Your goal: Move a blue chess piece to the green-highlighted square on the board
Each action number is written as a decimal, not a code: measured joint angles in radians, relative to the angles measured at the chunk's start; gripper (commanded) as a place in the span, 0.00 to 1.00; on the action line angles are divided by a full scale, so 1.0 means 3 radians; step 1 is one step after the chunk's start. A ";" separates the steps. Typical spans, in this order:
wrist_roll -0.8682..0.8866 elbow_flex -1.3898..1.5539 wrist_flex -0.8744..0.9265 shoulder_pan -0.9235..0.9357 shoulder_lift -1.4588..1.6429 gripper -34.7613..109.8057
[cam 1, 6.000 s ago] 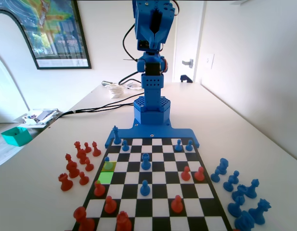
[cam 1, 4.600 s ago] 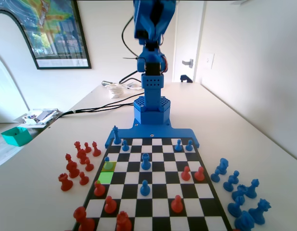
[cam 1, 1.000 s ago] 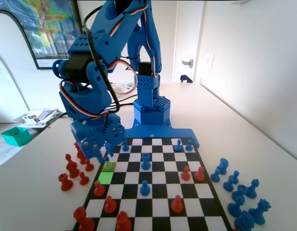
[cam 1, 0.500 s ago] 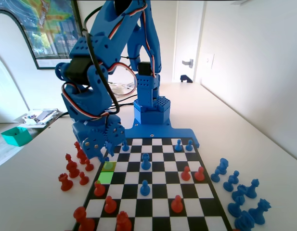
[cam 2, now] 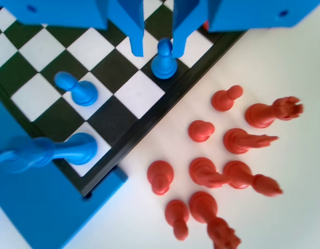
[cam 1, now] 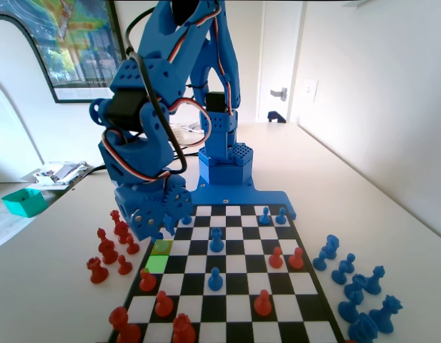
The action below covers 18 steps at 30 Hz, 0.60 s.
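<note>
In the wrist view a small blue chess piece [cam 2: 164, 61], a pawn, stands on a black square at the edge of the board [cam 2: 51, 65]. My gripper [cam 2: 158, 50] is open, one jaw on each side of the pawn's head; the pawn sits nearer the right jaw, with a gap to the left one. The fixed view has the gripper [cam 1: 156, 230] low over the board's [cam 1: 238, 266] left edge, just beyond the yellow square [cam 1: 162, 247], partly hiding the pawn. The green-highlighted square [cam 1: 156, 264] lies bare, one square nearer the camera.
Several red pieces [cam 2: 227, 140] stand off the board close beside the gripper, also seen left of the board [cam 1: 113, 243]. Another blue pawn [cam 2: 79, 89] and a tall blue piece [cam 2: 51, 153] stand nearby. A red pawn [cam 1: 147, 280] sits just past the green square. Several blue pieces [cam 1: 356, 286] stand off the board's right side.
The arm swung down from upright to the board's left edge. Over the last second the gripper edged slightly right and settled around the pawn.
</note>
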 measured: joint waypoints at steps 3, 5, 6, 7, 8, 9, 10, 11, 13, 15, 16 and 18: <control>0.0000 0.0000 -0.0036 0.0005 -0.0077 0.32; 0.0000 0.0000 -0.0056 0.0005 -0.0082 0.32; 0.0000 0.0000 -0.0066 0.0000 -0.0082 0.32; 0.0000 0.0000 -0.0066 0.0000 -0.0082 0.32; 0.0000 0.0000 -0.0066 0.0000 -0.0087 0.31; 0.0000 0.0010 -0.0066 0.0000 -0.0087 0.31; 0.0000 0.0010 -0.0077 0.0000 -0.0087 0.30; -0.0005 0.0010 -0.0102 0.0005 -0.0087 0.30; -0.0031 0.0010 -0.0123 0.0005 -0.0087 0.28; -0.0031 0.0010 -0.0128 0.0000 -0.0087 0.26; -0.0031 0.0010 -0.0128 0.0000 -0.0087 0.25; -0.0031 0.0010 -0.0138 0.0005 -0.0087 0.25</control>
